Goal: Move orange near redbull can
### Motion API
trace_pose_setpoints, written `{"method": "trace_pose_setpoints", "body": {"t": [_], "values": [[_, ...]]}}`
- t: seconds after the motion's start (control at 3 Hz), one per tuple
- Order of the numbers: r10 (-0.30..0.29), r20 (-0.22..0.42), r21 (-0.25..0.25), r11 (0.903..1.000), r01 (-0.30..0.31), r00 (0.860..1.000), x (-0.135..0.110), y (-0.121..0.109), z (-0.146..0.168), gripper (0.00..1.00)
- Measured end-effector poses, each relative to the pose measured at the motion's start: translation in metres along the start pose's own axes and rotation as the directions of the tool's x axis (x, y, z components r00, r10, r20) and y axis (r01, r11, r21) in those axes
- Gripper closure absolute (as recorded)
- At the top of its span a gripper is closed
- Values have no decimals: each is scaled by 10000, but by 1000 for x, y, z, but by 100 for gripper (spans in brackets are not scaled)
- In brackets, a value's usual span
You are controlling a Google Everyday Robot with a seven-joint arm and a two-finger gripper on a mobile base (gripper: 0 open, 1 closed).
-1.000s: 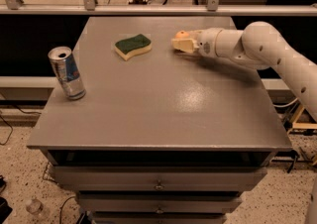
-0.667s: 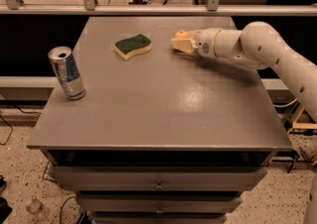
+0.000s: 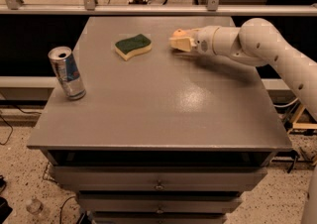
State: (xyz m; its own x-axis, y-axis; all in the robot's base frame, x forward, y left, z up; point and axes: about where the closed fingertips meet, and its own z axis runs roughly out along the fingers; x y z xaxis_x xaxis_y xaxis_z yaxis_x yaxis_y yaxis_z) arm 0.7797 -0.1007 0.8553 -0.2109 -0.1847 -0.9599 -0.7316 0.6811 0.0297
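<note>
The redbull can (image 3: 68, 73) is slim, silver and blue, and stands upright near the table's left edge. The orange (image 3: 178, 33) is at the back of the table top, just right of the middle. Only a small part of it shows, above the cream fingers around it. My gripper (image 3: 179, 40) reaches in from the right on the white arm and is shut on the orange, low over the table. The can is far to the left of the gripper, nearer the front.
A green-and-yellow sponge (image 3: 133, 46) lies on the grey table (image 3: 163, 104) at the back, between the can and the gripper. The table has drawers below. A glass railing runs behind it.
</note>
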Motion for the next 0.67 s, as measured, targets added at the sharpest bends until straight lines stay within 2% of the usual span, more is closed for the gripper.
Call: {"method": "trace_pose_setpoints", "body": {"t": [0.33, 0.67], "values": [[-174, -113, 56, 9998, 175, 9998, -20, 11, -11, 100], [-273, -59, -53, 9996, 273, 9996, -42, 38, -30, 100]]}}
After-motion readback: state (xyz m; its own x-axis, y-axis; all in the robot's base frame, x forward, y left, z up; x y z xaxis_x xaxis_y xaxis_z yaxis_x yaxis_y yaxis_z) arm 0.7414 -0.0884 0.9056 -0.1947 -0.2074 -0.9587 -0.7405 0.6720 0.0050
